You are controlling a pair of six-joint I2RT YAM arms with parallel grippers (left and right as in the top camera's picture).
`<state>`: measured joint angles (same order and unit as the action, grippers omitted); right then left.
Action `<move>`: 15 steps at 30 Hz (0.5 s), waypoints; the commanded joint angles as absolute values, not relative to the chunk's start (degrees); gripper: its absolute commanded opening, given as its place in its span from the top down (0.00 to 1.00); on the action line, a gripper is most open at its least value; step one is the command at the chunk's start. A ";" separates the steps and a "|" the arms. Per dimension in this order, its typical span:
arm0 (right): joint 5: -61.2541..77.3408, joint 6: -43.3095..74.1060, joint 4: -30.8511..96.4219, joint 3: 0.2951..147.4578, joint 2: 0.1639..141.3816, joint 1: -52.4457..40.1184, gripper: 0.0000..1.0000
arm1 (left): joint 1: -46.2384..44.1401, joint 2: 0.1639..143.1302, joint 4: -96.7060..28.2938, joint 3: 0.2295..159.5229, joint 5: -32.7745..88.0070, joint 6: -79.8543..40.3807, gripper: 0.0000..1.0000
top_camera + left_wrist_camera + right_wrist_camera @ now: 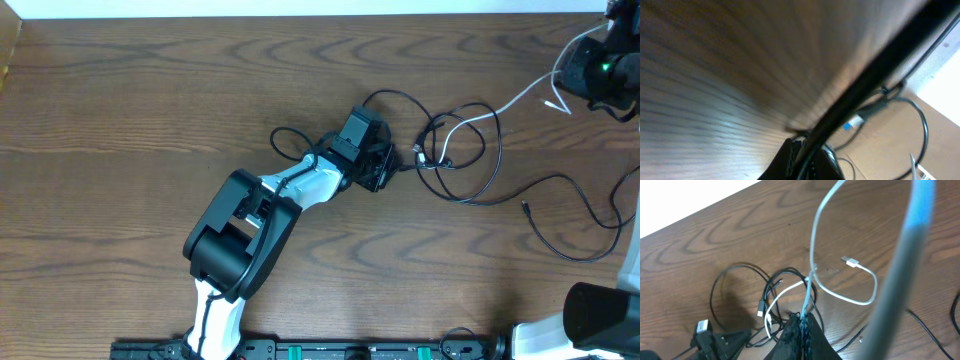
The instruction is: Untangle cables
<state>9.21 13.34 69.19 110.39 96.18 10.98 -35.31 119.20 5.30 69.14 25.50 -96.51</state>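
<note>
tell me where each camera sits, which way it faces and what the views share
Overhead: fixed above the table, looking straight down; both arms show, left gripper at the tangle, right gripper in the picture's top right corner.
Left wrist: low by the wood, looking along it; its own fingers at the bottom edge, a blurred black cable running from them.
Right wrist: higher, looking down on the tangle; its own fingers shut on the white cable.
Shared: overhead and right wrist both show the white cable and the left gripper.
</note>
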 commanded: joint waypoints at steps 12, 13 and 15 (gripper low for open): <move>19.33 6.09 70.96 109.80 96.40 10.50 0.99 | -21.52 117.75 -6.96 69.63 38.44 -67.29 0.92; 20.88 6.09 70.94 109.80 96.40 10.48 0.99 | -20.34 117.54 -8.51 69.63 38.63 -66.17 0.92; 24.45 6.04 70.94 109.80 96.40 10.48 0.99 | -17.21 117.27 -13.39 69.63 38.57 -63.46 0.92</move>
